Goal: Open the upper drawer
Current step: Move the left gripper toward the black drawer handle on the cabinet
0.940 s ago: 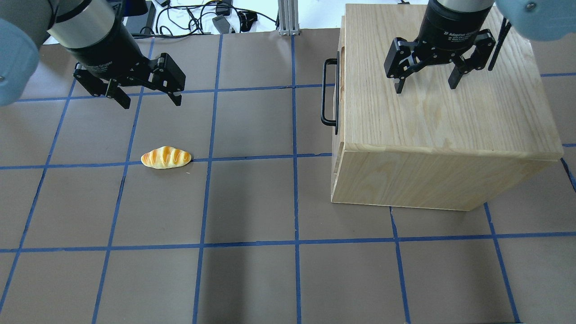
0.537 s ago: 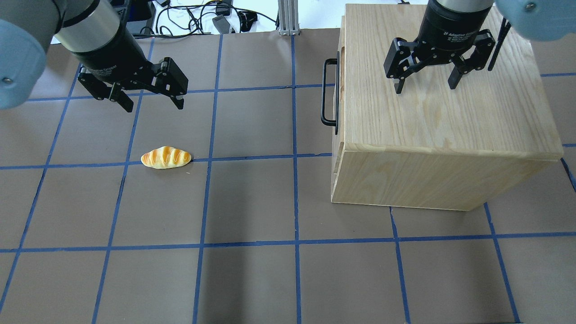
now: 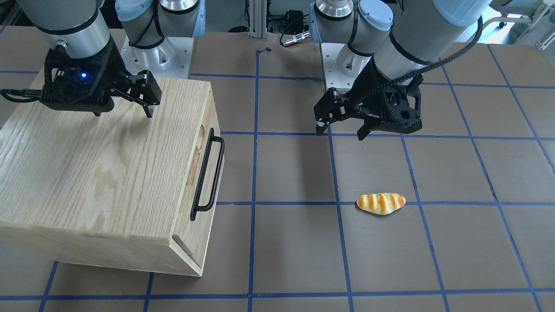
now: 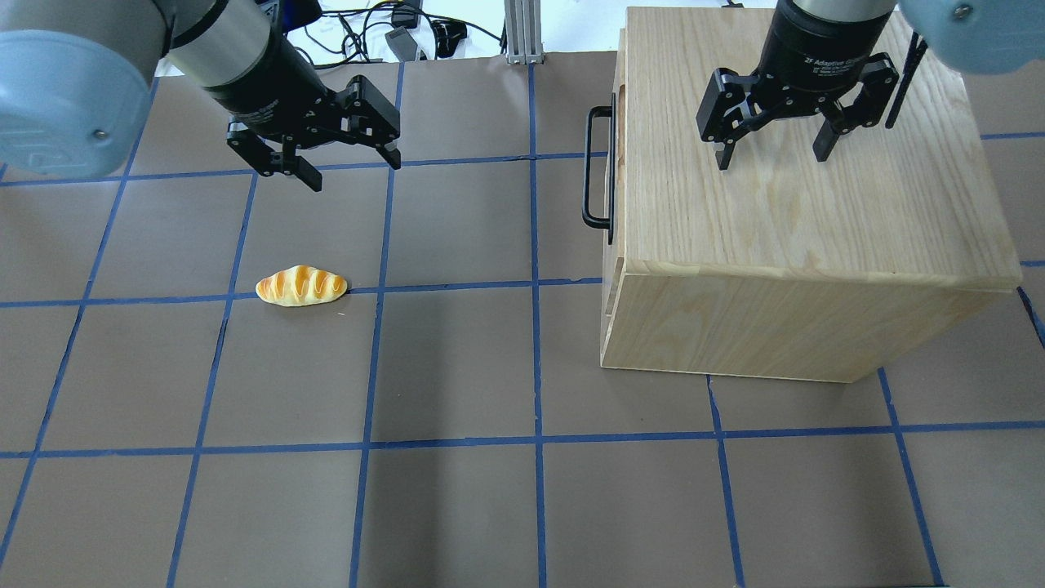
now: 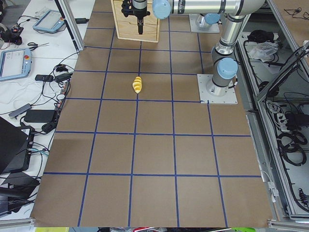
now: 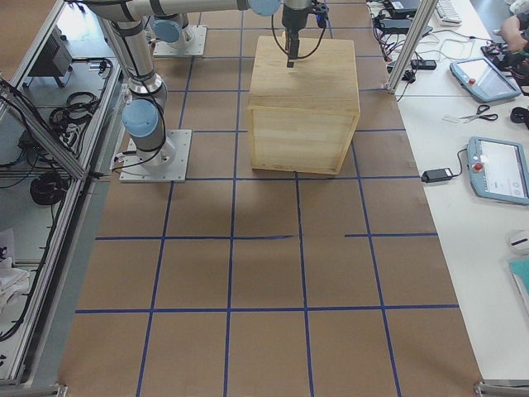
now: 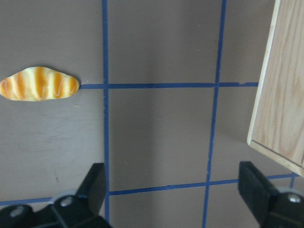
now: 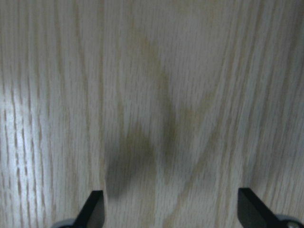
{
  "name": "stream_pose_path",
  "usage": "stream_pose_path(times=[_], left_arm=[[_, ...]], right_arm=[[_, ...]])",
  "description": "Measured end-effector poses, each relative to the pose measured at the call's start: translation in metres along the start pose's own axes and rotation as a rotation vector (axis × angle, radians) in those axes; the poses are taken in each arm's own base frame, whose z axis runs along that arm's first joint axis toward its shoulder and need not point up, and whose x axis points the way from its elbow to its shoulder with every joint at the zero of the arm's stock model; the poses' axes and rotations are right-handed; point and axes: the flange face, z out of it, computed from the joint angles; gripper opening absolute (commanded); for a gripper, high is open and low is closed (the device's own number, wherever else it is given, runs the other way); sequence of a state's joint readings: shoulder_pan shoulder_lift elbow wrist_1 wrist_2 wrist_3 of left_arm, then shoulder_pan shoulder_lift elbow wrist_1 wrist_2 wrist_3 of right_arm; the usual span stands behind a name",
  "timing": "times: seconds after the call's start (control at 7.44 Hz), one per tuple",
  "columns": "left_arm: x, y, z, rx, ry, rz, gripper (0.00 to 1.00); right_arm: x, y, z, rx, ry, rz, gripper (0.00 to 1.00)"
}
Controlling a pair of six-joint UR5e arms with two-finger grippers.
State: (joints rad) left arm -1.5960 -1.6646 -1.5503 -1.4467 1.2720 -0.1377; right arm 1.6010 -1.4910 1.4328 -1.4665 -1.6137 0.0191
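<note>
Locate the upper drawer [image 3: 198,173], a light-wood panel with a long black metal bar handle [image 4: 598,167] and an oblong cut-out slot [image 3: 200,141]. It sits in the front face of the large oak-grain cabinet [image 4: 800,220], at the top, with its front panel flush with that face. The cabinet stands on the brown tabletop [image 4: 457,367], which is marked with a blue tape grid.

Read the white lettering on the black body of the right end effector [image 4: 771,159]: "2F Adaptive" is legible, and the rest is cut off. This end effector hangs just above the cabinet top, released, with both fingers spread and nothing between them.

Note the left end effector [image 4: 355,173]. It is above the tabletop, well apart from the handle, fingers spread wide and empty.

Observe the glazed orange-and-cream bread roll [image 4: 301,287] lying on the tabletop, nearer the left end effector than the cabinet. Black cables [image 4: 359,33] and an aluminium post [image 4: 522,33] are at the tabletop's far edge in the overhead view.
</note>
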Motion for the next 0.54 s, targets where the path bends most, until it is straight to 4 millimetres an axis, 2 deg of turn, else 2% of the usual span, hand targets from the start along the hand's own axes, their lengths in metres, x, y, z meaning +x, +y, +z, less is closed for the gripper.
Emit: stream_pose_path(times=[0.27, 0.54], left_arm=[[0.052, -0.009, 0.041, 0.008, 0.111, -0.092, 1.00], [0.098, -0.009, 0.085, 0.022, 0.153, -0.094, 1.00]], right_arm=[[0.000, 0.000, 0.000, 0.000, 0.000, 0.001, 1.00], [0.000, 0.000, 0.000, 0.000, 0.000, 0.001, 1.00]])
